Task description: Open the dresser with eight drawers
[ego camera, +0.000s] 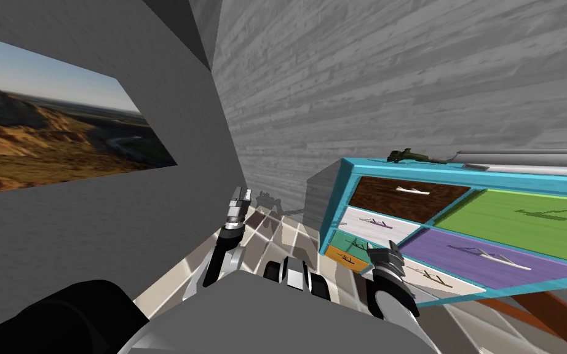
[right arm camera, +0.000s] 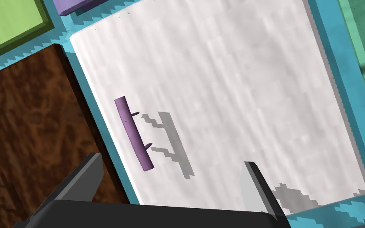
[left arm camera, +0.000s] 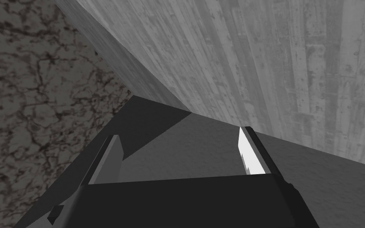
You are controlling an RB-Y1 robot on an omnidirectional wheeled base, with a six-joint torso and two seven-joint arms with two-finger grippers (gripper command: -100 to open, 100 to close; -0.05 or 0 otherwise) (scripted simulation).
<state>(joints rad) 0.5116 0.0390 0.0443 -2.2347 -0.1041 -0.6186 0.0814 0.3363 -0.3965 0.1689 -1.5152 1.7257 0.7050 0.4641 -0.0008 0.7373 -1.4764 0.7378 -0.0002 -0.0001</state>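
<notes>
The dresser [ego camera: 362,167] has a turquoise frame and drawers of different colours, and stands to my right against the grey plank wall. My right gripper [ego camera: 384,248] hangs open in front of its left column. In the right wrist view the right gripper [right arm camera: 172,176] faces a white drawer [right arm camera: 225,99] with a short purple bar handle [right arm camera: 133,133]. The handle lies a little ahead of the fingers [right arm camera: 86,176], nearer one than the other, and nothing touches it. A brown drawer [right arm camera: 27,130] borders the white one. My left gripper [ego camera: 241,195] is raised by the wall corner, open [left arm camera: 181,154] and empty.
A dark green object [ego camera: 408,155] lies on the dresser top. A green, a purple and a cream drawer show in its right column. A grey wall with a landscape window [ego camera: 61,135] closes in on my left. Tiled floor [ego camera: 276,227] runs between wall and dresser.
</notes>
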